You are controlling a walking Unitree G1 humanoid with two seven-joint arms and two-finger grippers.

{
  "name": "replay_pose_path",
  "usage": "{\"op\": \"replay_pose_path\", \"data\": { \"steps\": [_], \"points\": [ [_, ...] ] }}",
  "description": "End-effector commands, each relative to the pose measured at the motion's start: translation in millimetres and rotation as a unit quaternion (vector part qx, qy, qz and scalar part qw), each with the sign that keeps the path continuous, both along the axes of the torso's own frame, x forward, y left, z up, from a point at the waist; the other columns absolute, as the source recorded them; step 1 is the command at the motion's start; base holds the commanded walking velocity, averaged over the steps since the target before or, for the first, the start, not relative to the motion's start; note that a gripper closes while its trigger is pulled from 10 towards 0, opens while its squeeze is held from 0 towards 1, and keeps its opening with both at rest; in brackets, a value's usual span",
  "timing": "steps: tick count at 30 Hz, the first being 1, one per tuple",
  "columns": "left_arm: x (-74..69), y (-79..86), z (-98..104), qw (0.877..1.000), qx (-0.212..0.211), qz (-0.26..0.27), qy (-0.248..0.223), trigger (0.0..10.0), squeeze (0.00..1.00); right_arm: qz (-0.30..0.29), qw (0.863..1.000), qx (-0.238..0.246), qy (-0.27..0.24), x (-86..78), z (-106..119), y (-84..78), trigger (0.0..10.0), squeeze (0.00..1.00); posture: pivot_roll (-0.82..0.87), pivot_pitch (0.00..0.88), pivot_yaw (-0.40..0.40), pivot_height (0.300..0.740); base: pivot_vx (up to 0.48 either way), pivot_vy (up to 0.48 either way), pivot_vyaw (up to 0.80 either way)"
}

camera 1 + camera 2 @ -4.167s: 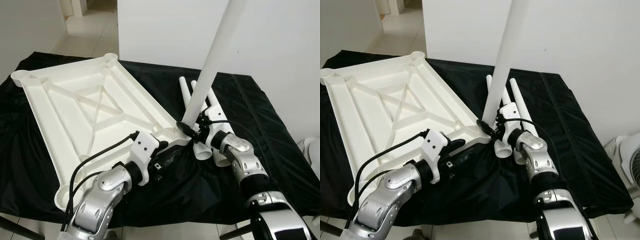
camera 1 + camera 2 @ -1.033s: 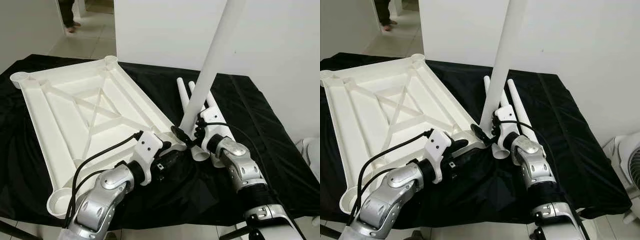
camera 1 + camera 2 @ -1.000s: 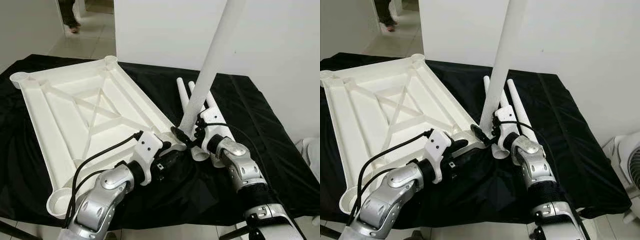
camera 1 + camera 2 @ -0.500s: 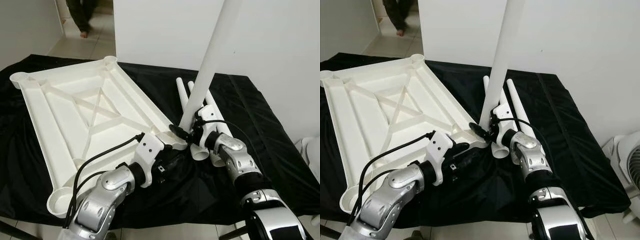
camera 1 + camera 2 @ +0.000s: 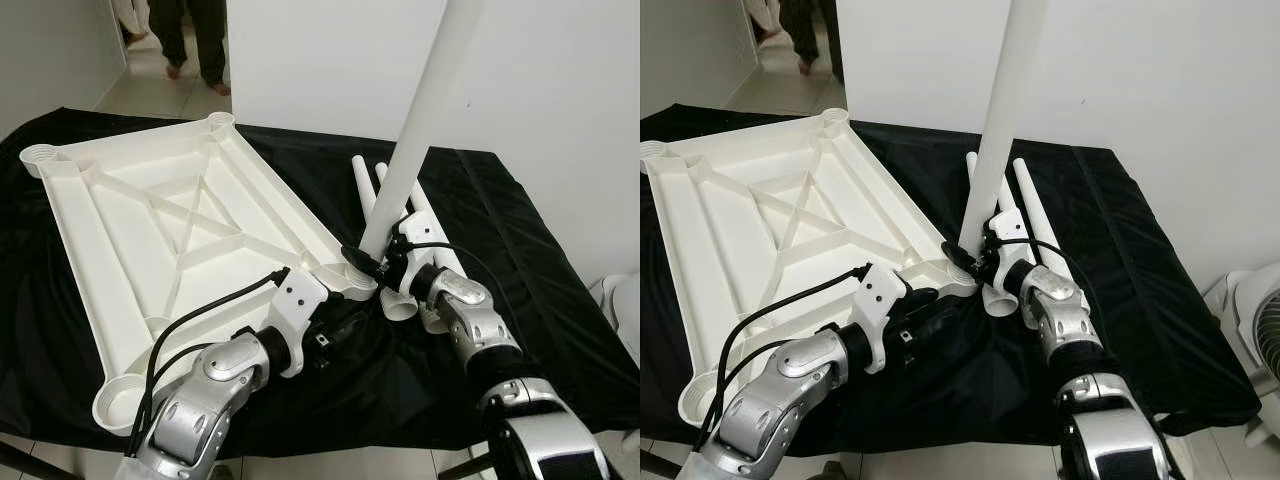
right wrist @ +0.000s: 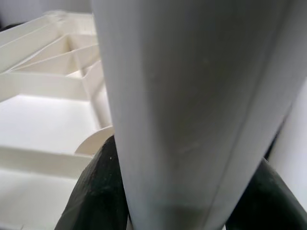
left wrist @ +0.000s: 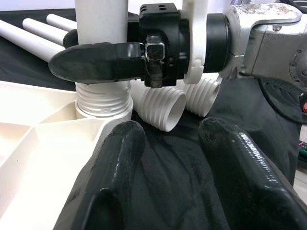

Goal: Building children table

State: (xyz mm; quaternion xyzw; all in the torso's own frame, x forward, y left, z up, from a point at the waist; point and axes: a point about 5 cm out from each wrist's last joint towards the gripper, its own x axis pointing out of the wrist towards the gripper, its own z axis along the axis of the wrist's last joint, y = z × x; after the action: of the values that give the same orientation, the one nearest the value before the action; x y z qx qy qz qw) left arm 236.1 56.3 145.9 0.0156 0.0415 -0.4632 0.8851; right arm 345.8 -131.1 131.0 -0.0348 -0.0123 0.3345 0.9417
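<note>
The right gripper [image 5: 372, 268] is clamped around the bottom of a long white table leg [image 5: 415, 140], one black finger [image 7: 93, 61] lying across the tube just above its ribbed threaded end. The leg stands nearly upright, leaning slightly toward 1 o'clock, and its threaded end sits in the round corner socket [image 7: 103, 106] of the tabletop [image 5: 150, 230]; the wrist view shows several threads above the socket rim.

The left gripper [image 5: 345, 318] lies low at 7 o'clock from that socket, its two black fingers [image 7: 108, 177] spread apart and holding nothing, resting over the black cloth [image 5: 500, 260] just beside the tabletop's near corner. Whether they touch the corner cannot be told.

The white tabletop lies upside down, ribs and cross-bracing facing up, stretching from the socket toward 10 o'clock, with round sockets at its other corners. Three more loose legs [image 5: 1035, 225] lie side by side on the cloth at 12 to 1 o'clock from the right gripper, threaded ends [image 7: 160, 103] toward the robot. The cloth covers the whole bench. Beyond it, at 11 o'clock, a person's legs [image 5: 195, 40] stand on the tiled floor [image 5: 140, 85]. A white fan [image 5: 1252, 330] sits at 3 o'clock.
</note>
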Motion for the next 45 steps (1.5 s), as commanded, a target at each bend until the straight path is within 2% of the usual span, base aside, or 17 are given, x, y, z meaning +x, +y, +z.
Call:
{"op": "replay_pose_path", "data": {
  "steps": [1,3,6,10,11,13,14,16,17,23,31,32,39,42,43,45],
  "points": [
    [-1.6,-1.5,-3,1.0,0.002,0.0,0.008,10.0,0.0,-0.029,0.999,-0.016,0.019,-2.9,-10,-2.1,10.0,0.0,0.12,0.0,-0.082,0.74,0.0,0.0,0.0],
    [-1.8,-1.4,-3,1.0,0.003,0.0,0.008,10.0,0.0,-0.038,0.999,-0.016,0.016,-4.9,-11,-1.4,10.0,0.0,0.12,0.0,-0.081,0.74,0.0,0.0,0.0],
    [-2.0,-2.3,-4,1.0,0.004,-0.004,0.01,10.0,0.0,-0.099,0.995,0.003,0.023,-11.8,-11,0.4,10.0,0.0,0.1,0.0,-0.079,0.74,0.0,0.0,0.0],
    [-2.5,-3.4,-4,1.0,0.005,-0.007,0.01,10.0,0.0,-0.139,0.99,0.018,0.033,-15.1,-11,1.3,10.0,0.0,0.1,0.0,-0.081,0.74,0.0,0.0,0.0],
    [-2.8,-4.1,-4,1.0,0.005,-0.009,0.011,10.0,0.0,-0.17,0.985,0.024,0.032,-18.1,-10,3.7,10.0,0.0,0.1,0.0,-0.081,0.74,0.0,0.0,0.0],
    [-2.8,-4.1,-4,1.0,0.005,-0.009,0.011,10.0,0.0,-0.17,0.985,0.024,0.032,-18.1,-10,3.7,10.0,0.0,0.1,0.0,-0.081,0.74,0.0,0.0,0.0],
    [-3.1,-4.5,-5,1.0,0.005,-0.01,0.011,10.0,0.0,-0.191,0.981,0.028,0.033,-20.7,-9,5.9,10.0,0.0,0.1,0.0,-0.081,0.74,0.0,0.0,0.0],
    [-3.1,-4.9,-5,1.0,0.005,-0.013,0.012,10.0,0.0,-0.257,0.964,0.054,0.045,-32.1,-7,17.8,10.0,0.0,0.1,0.0,-0.081,0.74,0.0,0.0,0.0],
    [-3.0,-4.9,-5,1.0,0.004,-0.013,0.012,10.0,0.0,-0.268,0.961,0.054,0.044,-33.6,-6,18.9,10.0,0.0,0.1,0.0,-0.081,0.74,0.0,0.0,0.0],
    [-2.5,-4.4,-5,1.0,0.005,-0.013,0.012,10.0,0.0,-0.273,0.958,0.062,0.06,-41.0,-5,28.9,10.0,0.0,0.1,0.0,-0.081,0.74,0.0,0.0,0.0],
    [-1.9,-4.1,-5,1.0,0.005,-0.012,0.012,10.0,0.0,-0.282,0.955,0.058,0.065,-42.4,-2,28.7,10.0,0.0,0.11,0.0,-0.081,0.74,0.0,0.0,0.0],
    [-1.4,-3.9,-5,1.0,0.005,-0.011,0.012,10.0,0.0,-0.279,0.956,0.064,0.063,-41.9,-1,28.3,10.0,1.0,0.11,0.0,-0.081,0.74,0.0,0.0,0.0],
    [-0.3,-3.4,-4,1.0,0.006,-0.01,0.009,10.0,0.0,-0.241,0.966,0.078,0.052,-36.9,7,23.9,10.0,1.0,0.11,0.0,-0.081,0.74,0.0,0.0,0.0],
    [0.0,-3.5,-4,1.0,0.005,-0.009,0.008,10.0,0.0,-0.215,0.973,0.065,0.047,-29.1,8,11.9,10.0,1.0,0.11,0.0,-0.079,0.74,0.0,0.0,0.0],
    [0.1,-3.5,-3,1.0,0.005,-0.009,0.008,10.0,0.0,-0.199,0.977,0.061,0.046,-27.5,9,9.7,10.0,0.4,0.11,0.0,-0.078,0.74,0.0,0.0,0.0],
    [0.2,-3.6,-3,1.0,0.005,-0.009,0.008,10.0,0.0,-0.185,0.98,0.057,0.047,-26.7,9,8.3,10.0,0.4,0.11,0.0,-0.078,0.74,0.0,0.0,0.0]
  ]
}}
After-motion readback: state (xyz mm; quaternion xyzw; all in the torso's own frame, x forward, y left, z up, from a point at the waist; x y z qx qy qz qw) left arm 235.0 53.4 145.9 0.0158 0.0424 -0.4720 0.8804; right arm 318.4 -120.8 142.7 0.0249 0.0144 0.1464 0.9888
